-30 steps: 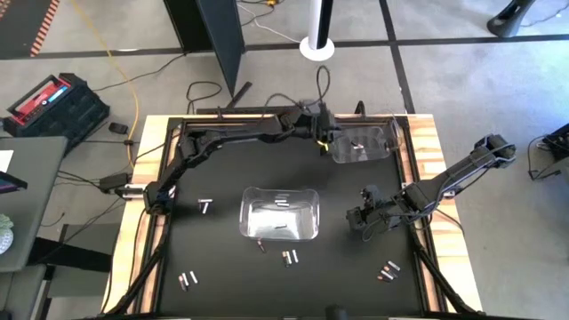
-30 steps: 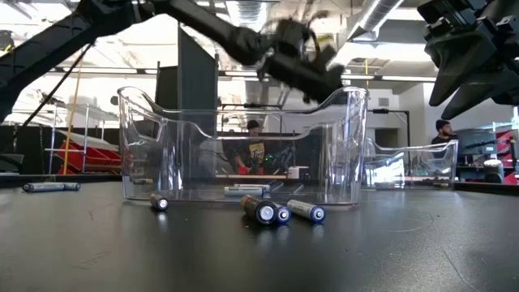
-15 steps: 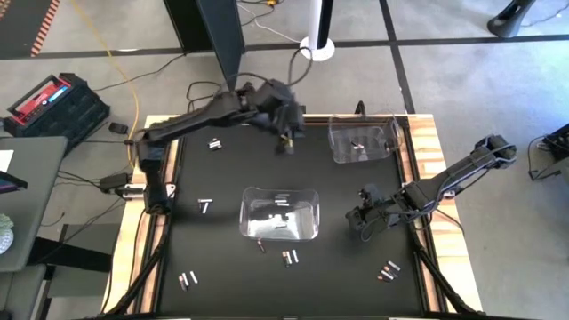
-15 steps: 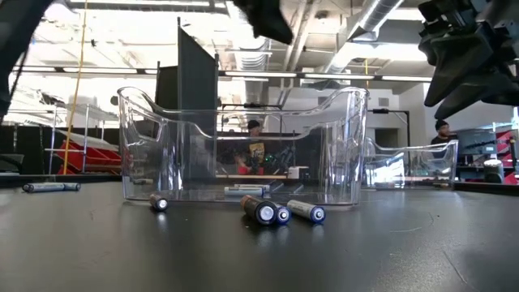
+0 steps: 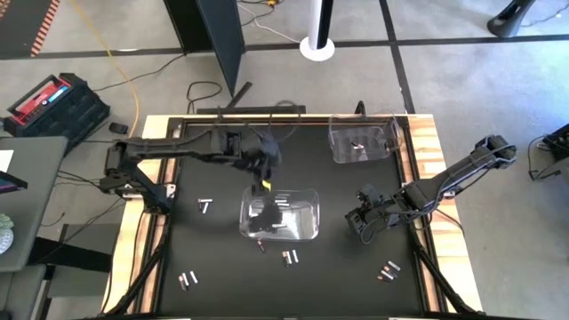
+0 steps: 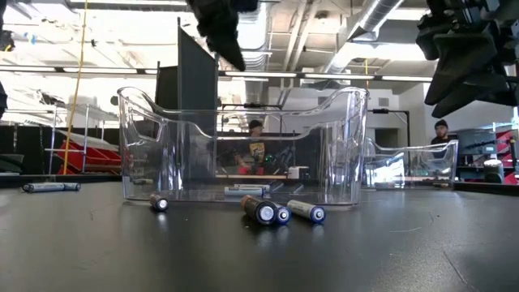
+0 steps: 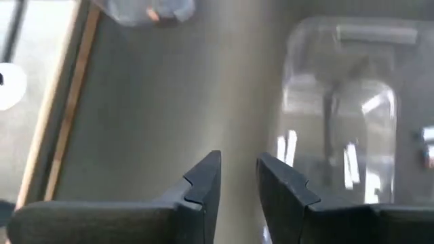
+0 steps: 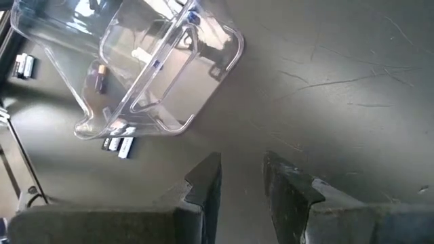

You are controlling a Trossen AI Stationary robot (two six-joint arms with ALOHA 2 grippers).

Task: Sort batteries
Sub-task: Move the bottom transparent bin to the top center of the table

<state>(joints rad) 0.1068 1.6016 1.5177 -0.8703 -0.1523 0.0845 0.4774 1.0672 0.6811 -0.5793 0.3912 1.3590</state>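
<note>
Batteries lie scattered on the black table: four just near of the centre clear bin (image 5: 280, 214), others at the left (image 5: 205, 206), near left (image 5: 188, 279) and near right (image 5: 388, 270). A few lie inside the centre bin (image 5: 283, 199) and inside the far right bin (image 5: 362, 142). My left gripper (image 5: 264, 184) hangs above the centre bin's far left corner, its fingers (image 7: 203, 177) a little apart with nothing between them. My right gripper (image 5: 363, 222) hovers right of the centre bin, open and empty (image 8: 241, 169).
In the low view, four batteries (image 6: 280, 212) lie in front of the centre bin (image 6: 243, 146), and more (image 6: 49, 186) lie far to the left. The table's wooden rim (image 5: 428, 151) bounds the black mat. Bare mat lies between the two bins.
My left gripper has swung from over the far right bin toward the table's left and near side, ending above the centre bin's far left corner and tipping farther downward. My right gripper has stayed in place, its wrist rolling a little.
</note>
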